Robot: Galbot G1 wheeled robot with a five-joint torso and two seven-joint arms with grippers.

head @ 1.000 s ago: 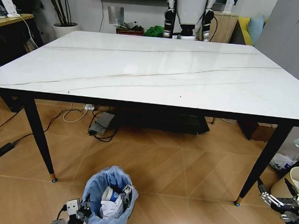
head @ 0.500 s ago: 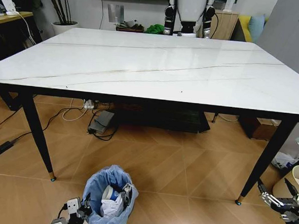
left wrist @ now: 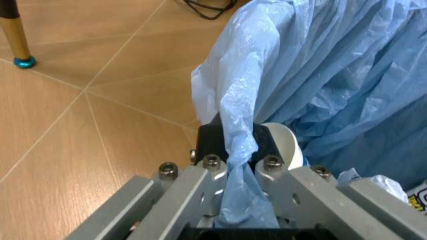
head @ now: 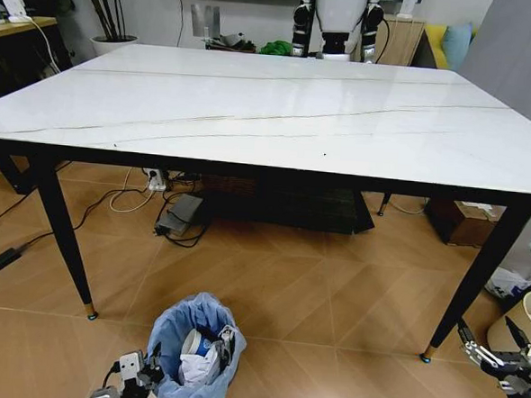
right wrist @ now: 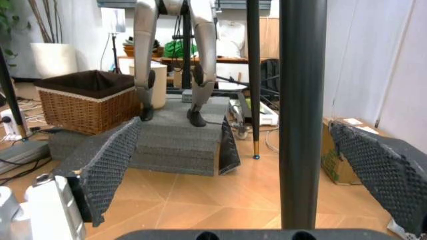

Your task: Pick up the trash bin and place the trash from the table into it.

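Your left gripper holds the trash bin above the floor; your right gripper sits idle, jaws wide.

Your left gripper [head: 137,378] is low by the floor, clamped on the blue bag at the rim of the trash bin [head: 195,350]; the wrist view shows the bag bunched between its fingers [left wrist: 183,192], which sit narrow on the plastic and rim. The bin hangs just right of that gripper, above the wood floor in front of the table [head: 271,109]. Trash [head: 204,356] lies inside the bin: white paper and a blue-and-white cup show. Your right gripper [head: 495,357] hangs low near the table's front right leg [head: 472,284], fingers [right wrist: 110,165] spread wide, gripping nothing; that leg stands right ahead of it.
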